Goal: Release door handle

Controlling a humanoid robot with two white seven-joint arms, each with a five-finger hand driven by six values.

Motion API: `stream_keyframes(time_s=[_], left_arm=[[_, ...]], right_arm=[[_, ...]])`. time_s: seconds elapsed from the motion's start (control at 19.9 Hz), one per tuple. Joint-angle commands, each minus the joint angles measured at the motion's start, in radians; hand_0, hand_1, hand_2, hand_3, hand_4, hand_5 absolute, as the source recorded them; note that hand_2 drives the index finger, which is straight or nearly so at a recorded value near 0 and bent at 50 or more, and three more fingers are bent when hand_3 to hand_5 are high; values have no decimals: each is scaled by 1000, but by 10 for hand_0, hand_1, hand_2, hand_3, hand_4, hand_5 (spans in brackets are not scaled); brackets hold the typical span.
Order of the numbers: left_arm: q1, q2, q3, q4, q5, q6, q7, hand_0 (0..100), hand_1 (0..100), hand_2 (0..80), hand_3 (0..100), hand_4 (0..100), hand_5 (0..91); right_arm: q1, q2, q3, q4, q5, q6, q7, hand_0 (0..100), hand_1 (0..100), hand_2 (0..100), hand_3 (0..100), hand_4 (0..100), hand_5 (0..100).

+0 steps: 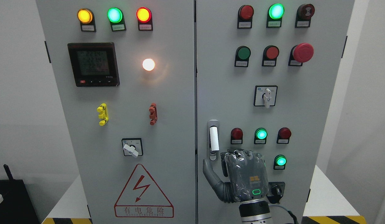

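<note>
1. On the left door (117, 93) of the grey cabinet I see a row of three lit lamps (114, 15) along the top edge, amber, green and red, with a dark meter (93, 64) below them and a single white lamp (148, 64) glowing to its right.

2. Lower on that door sit a yellow clip (102, 114) and a red clip (153, 114), then a small rotary switch (132, 147), and a red hazard triangle (144, 193) near the bottom edge.

3. The two doors meet at the centre seam and both look closed from my camera.

4. Just right of the seam, on the right door (304, 124), the door handle (213, 138) stands upright with its white grip standing out from its metal plate at the lower end.

5. My right hand (239, 177) comes up from the bottom edge, its back toward me, just below and to the right of the handle.

6. The thumb (211, 177) juts out to the left beneath the handle, apart from it; the four fingers (242, 153) are bent forward toward the door and hold nothing that I can see.

7. My judgement: the let-go looks done, since no finger touches the handle; what is left is to draw the hand clear of the door.

8. Further right are the coloured lamps and buttons, a red mushroom button (302, 52) near the top right corner, and a white selector switch (266, 96) mid-door.

9. My left hand is out of the picture.
</note>
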Motion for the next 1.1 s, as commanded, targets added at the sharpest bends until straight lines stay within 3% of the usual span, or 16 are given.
stream_keyframes(time_s=[0.0, 1.05], left_arm=[[0, 0, -14, 20, 0, 1, -1, 120, 389, 0, 0, 0, 0], [0, 1, -14, 20, 0, 1, -1, 120, 389, 0, 0, 0, 0]], right_arm=[[-21, -4, -2, 30, 9, 16, 0, 429, 53, 1000, 1000, 1000, 991], [-46, -2, -10, 70, 4, 17, 5, 404, 151, 1000, 1000, 1000, 991]])
